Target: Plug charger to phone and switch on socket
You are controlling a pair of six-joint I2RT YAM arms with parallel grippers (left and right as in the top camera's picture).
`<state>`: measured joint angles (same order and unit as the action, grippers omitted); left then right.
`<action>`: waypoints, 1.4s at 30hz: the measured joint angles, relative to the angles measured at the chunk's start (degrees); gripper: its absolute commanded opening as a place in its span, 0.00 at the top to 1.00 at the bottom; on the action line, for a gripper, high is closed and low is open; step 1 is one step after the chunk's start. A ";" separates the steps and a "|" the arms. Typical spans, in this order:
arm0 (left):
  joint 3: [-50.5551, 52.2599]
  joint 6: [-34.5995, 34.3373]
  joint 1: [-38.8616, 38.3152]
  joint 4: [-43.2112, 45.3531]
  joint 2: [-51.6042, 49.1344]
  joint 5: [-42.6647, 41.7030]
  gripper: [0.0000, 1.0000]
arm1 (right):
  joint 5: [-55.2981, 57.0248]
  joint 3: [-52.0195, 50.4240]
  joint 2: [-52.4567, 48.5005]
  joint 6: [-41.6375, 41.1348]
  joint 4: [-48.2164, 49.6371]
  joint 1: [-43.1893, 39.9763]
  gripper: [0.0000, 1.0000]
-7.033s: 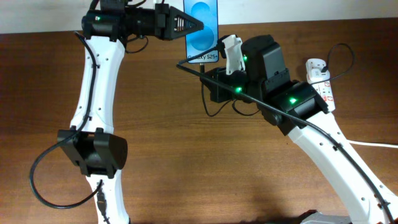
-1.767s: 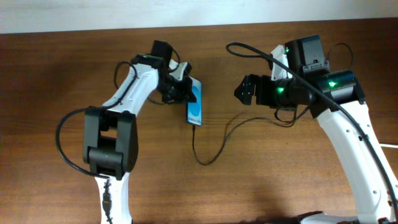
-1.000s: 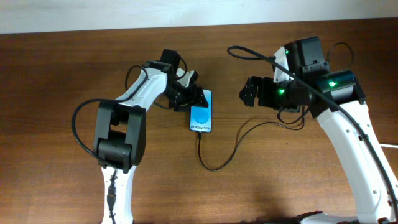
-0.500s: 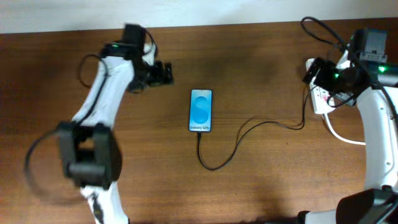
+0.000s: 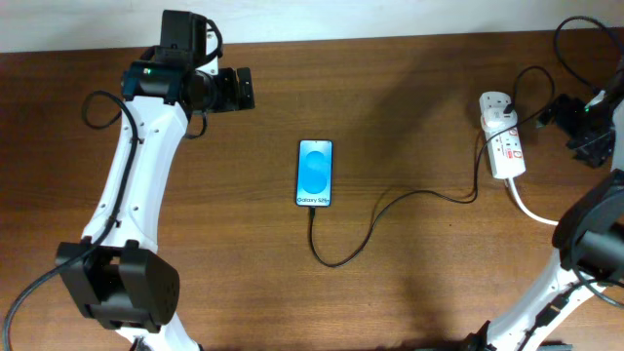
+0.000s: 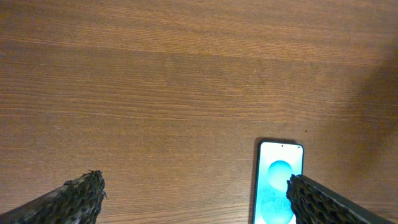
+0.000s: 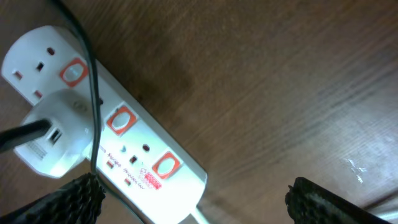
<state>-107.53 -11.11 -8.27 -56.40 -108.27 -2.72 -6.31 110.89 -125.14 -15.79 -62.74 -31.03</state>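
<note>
The phone (image 5: 314, 174) lies flat mid-table, blue screen up; the left wrist view catches its top end (image 6: 278, 185). The charger (image 5: 390, 202), a thin black cable, leaves the phone's bottom edge, loops toward the front and runs right to the socket (image 5: 504, 148). In the right wrist view the socket (image 7: 134, 146) shows red-marked switches and a white adapter (image 7: 56, 134) plugged in. My left gripper (image 5: 244, 88) (image 6: 196, 186) hangs open and empty, up and to the left of the phone. Just right of the socket, my right gripper (image 5: 567, 115) (image 7: 194, 186) is open and empty.
A thick white cord (image 5: 534, 208) leaves the socket toward the right edge. Robot cables (image 5: 575, 34) loop at the back right corner. The white wall edge (image 5: 390, 15) bounds the table at the back.
My left gripper has let go of the phone and pulled back up and left. My right arm has swung right, past the socket. The phone lies still with the cable in it.
</note>
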 measured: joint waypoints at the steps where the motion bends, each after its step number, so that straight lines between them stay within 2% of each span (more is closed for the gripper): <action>1: 0.00 0.00 0.00 0.00 0.00 0.00 0.01 | 0.00 0.00 -1.22 0.11 0.98 0.07 0.02; 9: 0.00 0.00 0.00 0.00 0.00 0.00 0.01 | -0.02 0.00 -6.38 0.85 3.48 0.07 0.02; 19: 0.00 0.00 0.00 0.02 0.00 0.00 0.01 | -1.73 -0.55 -7.37 1.03 7.98 0.79 0.02; 42: 0.00 0.00 0.00 0.02 0.00 0.00 0.00 | -4.83 -0.66 -9.18 1.07 6.01 1.09 0.02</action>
<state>-107.53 -11.11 -8.27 -56.38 -108.27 -2.72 -11.14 110.24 -134.32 -14.72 -56.73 -29.93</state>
